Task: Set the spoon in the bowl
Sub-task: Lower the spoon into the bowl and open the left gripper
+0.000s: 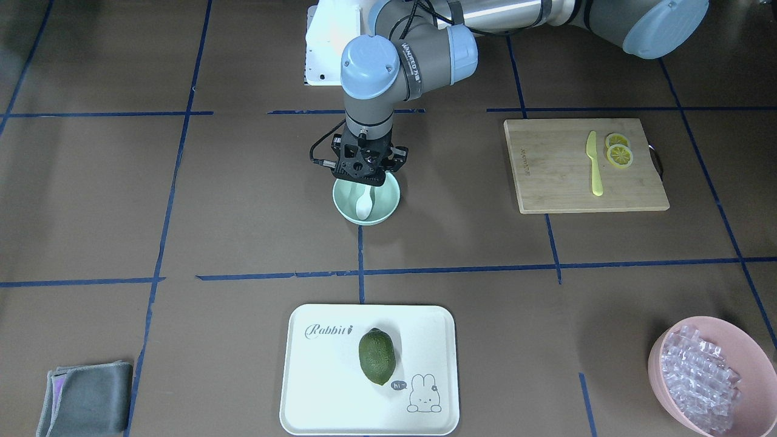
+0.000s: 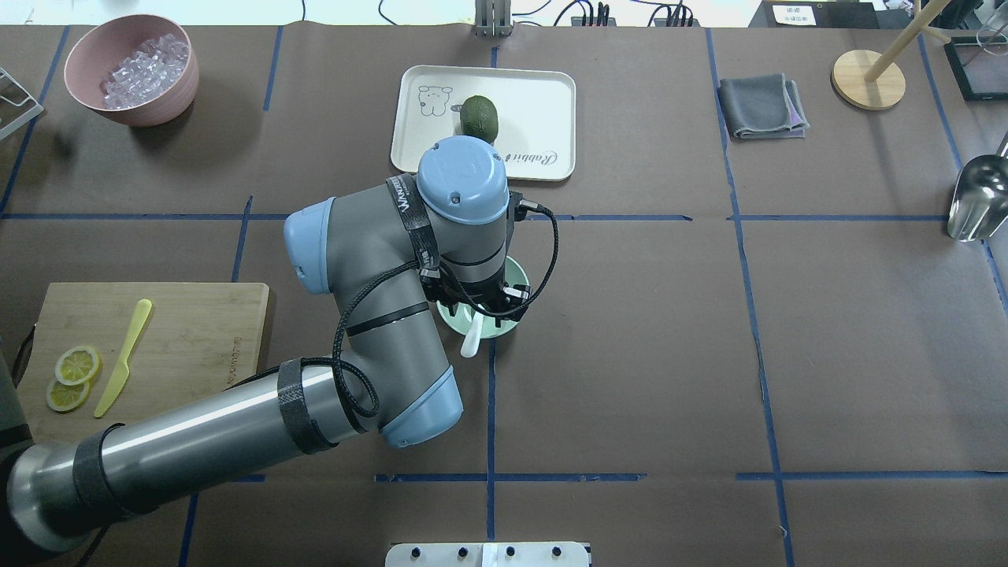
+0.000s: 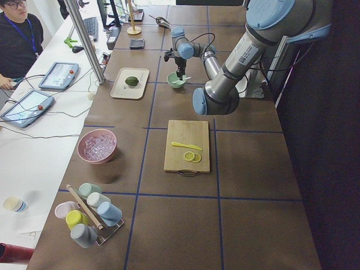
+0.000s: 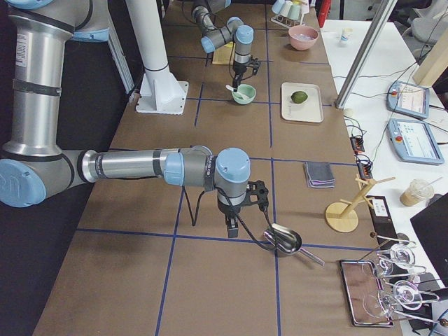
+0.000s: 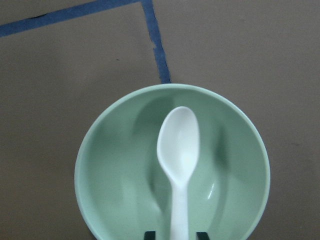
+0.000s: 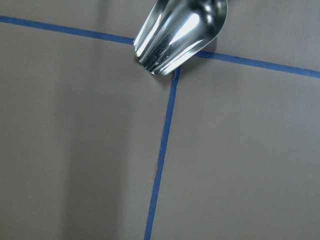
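Note:
The pale mint-green bowl (image 1: 341, 204) stands at mid-table. The white spoon (image 1: 364, 205) lies in it, scoop down inside and handle (image 2: 471, 343) leaning over the rim toward the robot. My left gripper (image 1: 366, 181) hangs straight above the bowl's robot-side rim. In the left wrist view the spoon (image 5: 179, 145) rests in the bowl (image 5: 115, 165). Its handle runs between the two fingertips (image 5: 149, 234) with a gap on each side, so the gripper is open. My right gripper (image 4: 231, 225) shows only in the exterior right view, above the table near a metal scoop (image 4: 283, 239); it is open and empty.
A white tray (image 1: 315, 388) with a green avocado (image 1: 376, 356) lies on the operators' side. A cutting board (image 1: 546, 176) holds a yellow knife (image 1: 593, 164) and lemon slices (image 1: 619, 152). A pink bowl of clear cubes (image 1: 658, 364) and a grey cloth (image 1: 85, 397) sit at the corners.

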